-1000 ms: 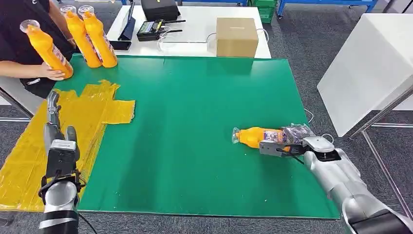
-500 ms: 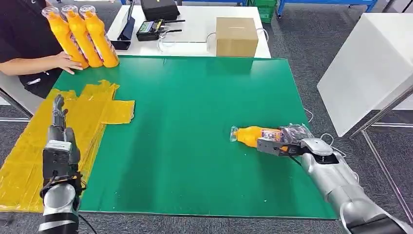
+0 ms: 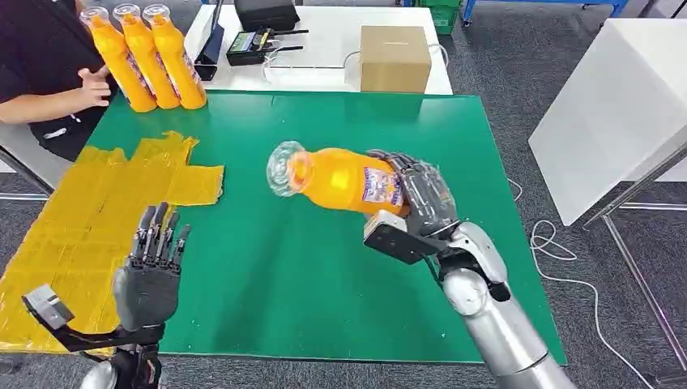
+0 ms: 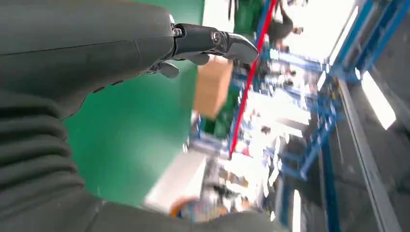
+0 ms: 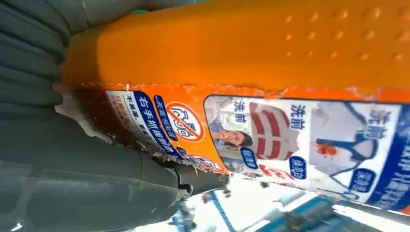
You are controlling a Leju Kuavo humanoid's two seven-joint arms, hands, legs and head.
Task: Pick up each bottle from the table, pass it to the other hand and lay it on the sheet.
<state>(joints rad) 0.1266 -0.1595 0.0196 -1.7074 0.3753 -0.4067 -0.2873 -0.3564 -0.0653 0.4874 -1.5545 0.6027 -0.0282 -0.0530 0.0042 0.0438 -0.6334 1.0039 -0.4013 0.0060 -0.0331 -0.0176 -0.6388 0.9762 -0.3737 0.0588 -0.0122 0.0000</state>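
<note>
1. The right hand (image 3: 421,198) grips the orange bottle (image 3: 340,178) around its lower body, holding it lifted off the green counter (image 3: 324,267) and lying nearly level, its clear cap (image 3: 281,168) pointing toward the robot's left; I judge this lets the other hand take the free neck end
2. The left hand (image 3: 150,271) is empty, fingers spread and pointing up, palm raised above the counter's near left part beside the yellow sheet (image 3: 73,219); it looks posed to receive, though well apart from the bottle
3. The bottle is smooth, glossy orange plastic with a dimpled band and a printed paper label (image 5: 270,140) whose edge is torn and ragged against the dark fingers (image 5: 96,174)
4. The sheet is thin, crinkled yellow film, laid flat with an uneven, stepped edge on the matte green cover
5. Three more bottles (image 3: 146,57) stand upright together at the far left corner, a person's hand (image 3: 93,85) just beside them
6. A cardboard box (image 3: 394,58) sits on the white table beyond
</note>
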